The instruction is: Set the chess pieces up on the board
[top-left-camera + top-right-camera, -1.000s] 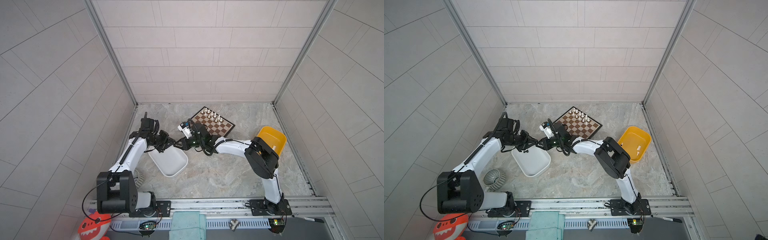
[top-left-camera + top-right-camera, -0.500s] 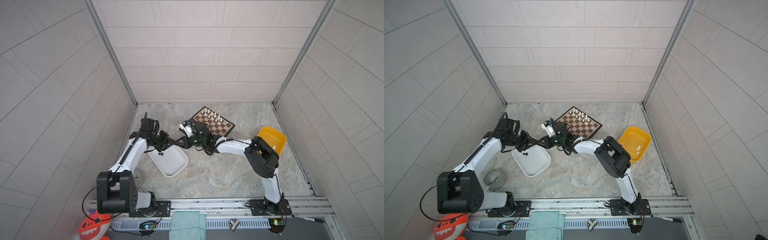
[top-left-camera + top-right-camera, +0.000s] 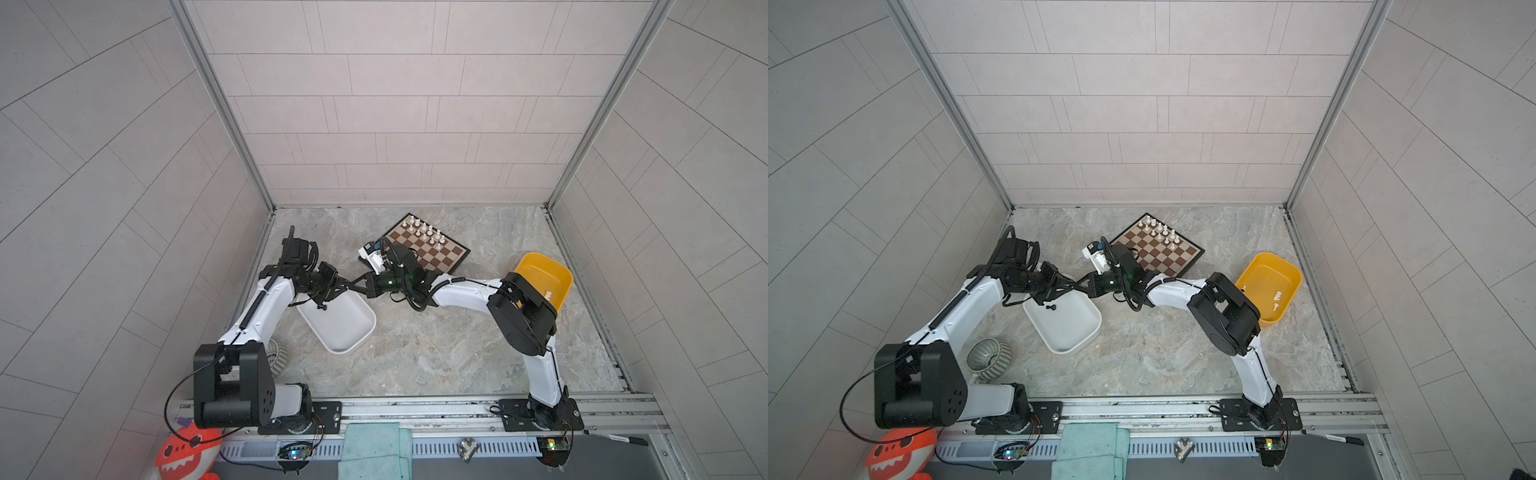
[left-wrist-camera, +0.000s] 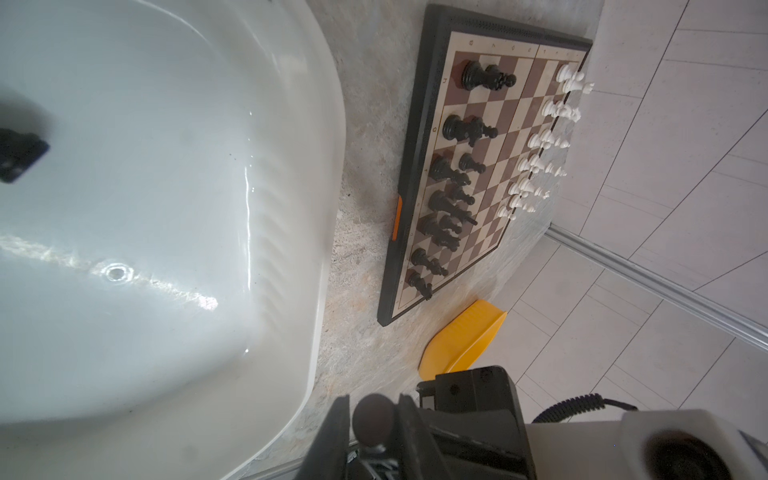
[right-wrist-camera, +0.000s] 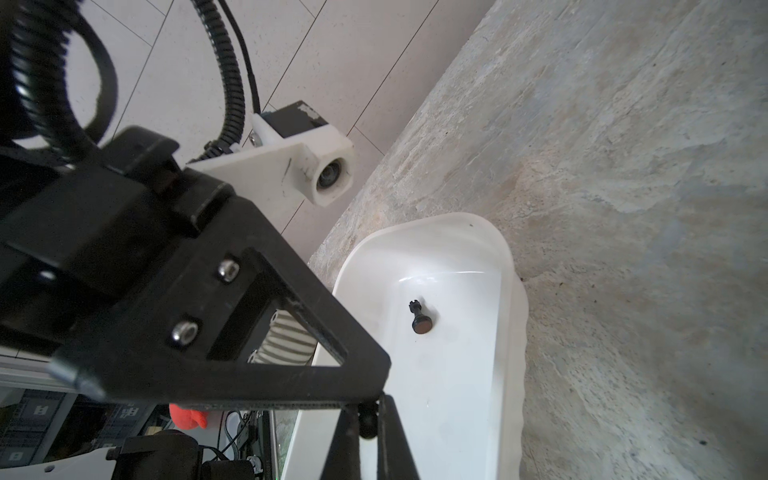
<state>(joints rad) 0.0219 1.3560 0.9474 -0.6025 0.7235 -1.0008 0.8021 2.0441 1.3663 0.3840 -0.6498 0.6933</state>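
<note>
Both grippers meet tip to tip above the white tub (image 3: 347, 332). My right gripper (image 5: 369, 428) is shut on a small black chess piece (image 5: 368, 420). My left gripper (image 4: 370, 432) stands open round that same piece's round base (image 4: 372, 417), with thin gaps either side. In both top views the left gripper (image 3: 343, 284) (image 3: 1069, 286) faces the right gripper (image 3: 358, 286) (image 3: 1084, 286). The board (image 3: 444, 254) (image 3: 1177, 254) (image 4: 490, 124) carries rows of white pieces (image 3: 424, 230) (image 4: 540, 141) and black pieces (image 4: 449, 174). Another black piece (image 5: 420, 318) (image 3: 1051, 307) lies in the tub.
A yellow tub (image 3: 1287, 274) at the right holds a few white pieces (image 3: 1277, 299). A striped bowl (image 3: 988, 359) sits by the left arm's base. The right arm's elbow (image 3: 519, 320) rises beside the yellow tub. Walls enclose the floor on three sides.
My right gripper has closed on the black piece held out by the left gripper. The left jaws have widened off it. Both arms have barely moved.
</note>
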